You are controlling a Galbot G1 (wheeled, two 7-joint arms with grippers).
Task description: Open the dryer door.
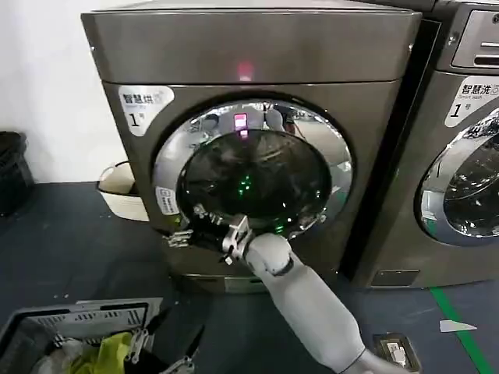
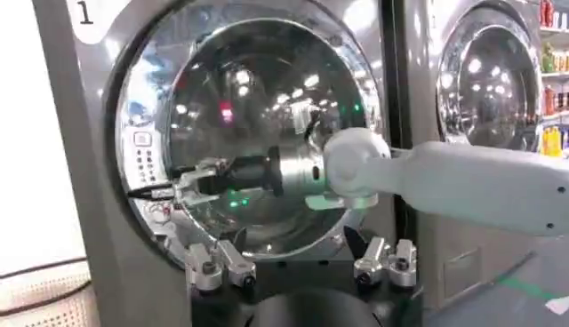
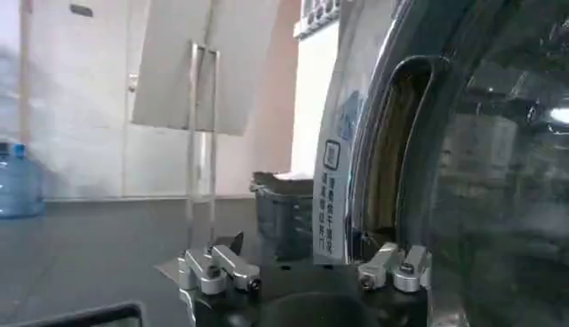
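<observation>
The grey dryer marked 1 has a round glass door (image 1: 257,179) in a chrome ring, and it sits flush with the front. My right gripper (image 1: 185,230) reaches to the door's lower left rim, fingers spread at the rim. In the left wrist view the right gripper (image 2: 182,187) sits at that same edge of the door (image 2: 258,98). In the right wrist view the right gripper (image 3: 307,271) is open beside the dark handle recess (image 3: 391,160), one finger (image 3: 396,267) close to the rim. My left gripper (image 2: 302,267) hangs open, low in front of the dryer (image 1: 175,335).
A second machine (image 1: 460,156) stands right beside the dryer. A grey laundry basket (image 1: 70,331) with clothes is at the near left. A white basket (image 1: 121,191) and a black bin (image 1: 12,167) stand on the floor left of the dryer.
</observation>
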